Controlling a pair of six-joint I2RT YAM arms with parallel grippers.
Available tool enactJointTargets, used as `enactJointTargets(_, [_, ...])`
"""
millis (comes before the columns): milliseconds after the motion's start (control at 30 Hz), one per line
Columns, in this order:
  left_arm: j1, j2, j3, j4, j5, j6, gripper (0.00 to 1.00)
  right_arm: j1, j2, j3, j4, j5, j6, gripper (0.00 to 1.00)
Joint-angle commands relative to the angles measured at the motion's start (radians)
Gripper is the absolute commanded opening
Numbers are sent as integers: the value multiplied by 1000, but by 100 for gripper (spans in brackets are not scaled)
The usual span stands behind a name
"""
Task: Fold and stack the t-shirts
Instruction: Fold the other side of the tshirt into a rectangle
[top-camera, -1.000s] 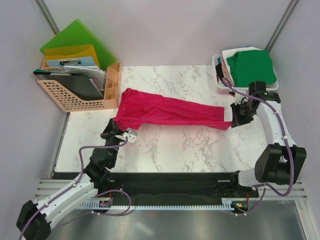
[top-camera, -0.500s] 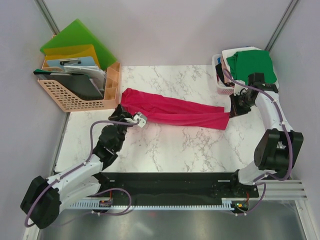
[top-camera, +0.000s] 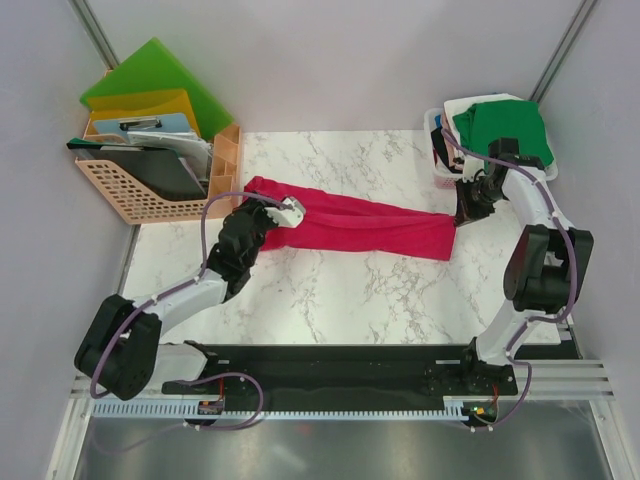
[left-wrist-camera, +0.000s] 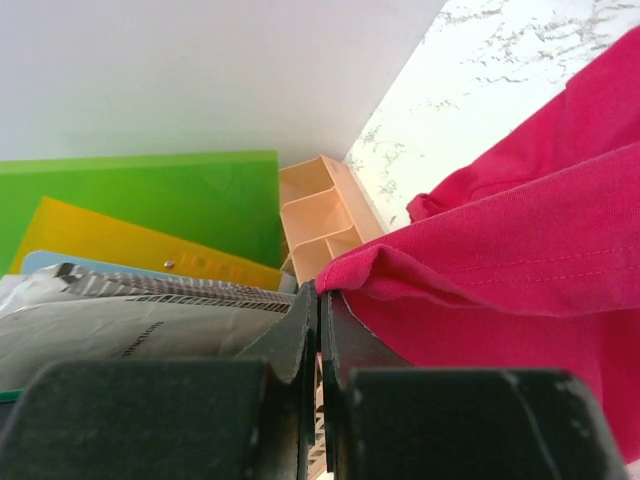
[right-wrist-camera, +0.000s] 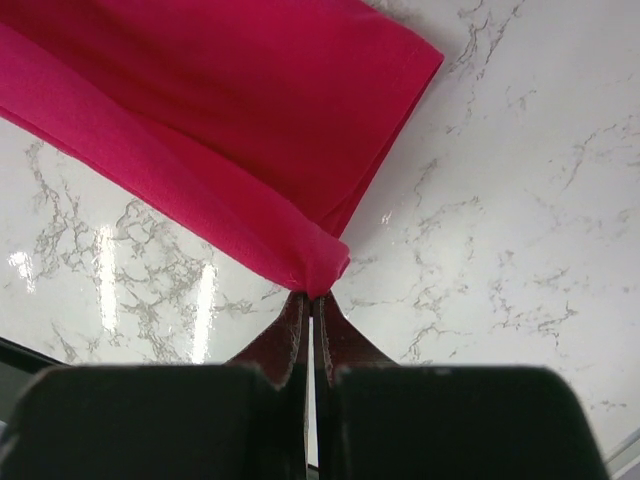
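A crimson-pink t-shirt (top-camera: 360, 226) is stretched in a long narrow band across the marble table (top-camera: 340, 290). My left gripper (top-camera: 283, 212) is shut on its left end, close to the peach basket; the left wrist view shows the cloth (left-wrist-camera: 500, 270) pinched at my fingertips. On the right, my right gripper (top-camera: 463, 213) is shut on the shirt's other end, and the right wrist view shows a cloth fold (right-wrist-camera: 250, 160) bunched at the tips above the table. Other t-shirts, a green one (top-camera: 503, 133) over white and pink ones, are piled in a basket at the back right.
A peach basket (top-camera: 150, 185) at the back left holds green (top-camera: 160, 75) and yellow folders and dark items. A white-pink basket (top-camera: 437, 160) holds the shirt pile. Grey walls enclose the table on three sides.
Both grippers have carried the shirt's near edge away from me, towards the back. The cloth is still a narrow folded band. The left arm has reached far forward.
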Motion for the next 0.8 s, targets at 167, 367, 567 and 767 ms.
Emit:
enactJointTargets(167, [19,121,69,106,37,-48,2,6,85,44,54,-5,14,0])
enactJointTargets(367, [26,155,103,101,36,-40,2,28,220,121,69,16,25,0])
enactJointTargets(567, [31,145,111,78,37,-26,2,55,331,202,95,27,51,0])
enactJointTargets(767, [31,141,112,71,39,-2,2,68,369,198,129,33,66,0])
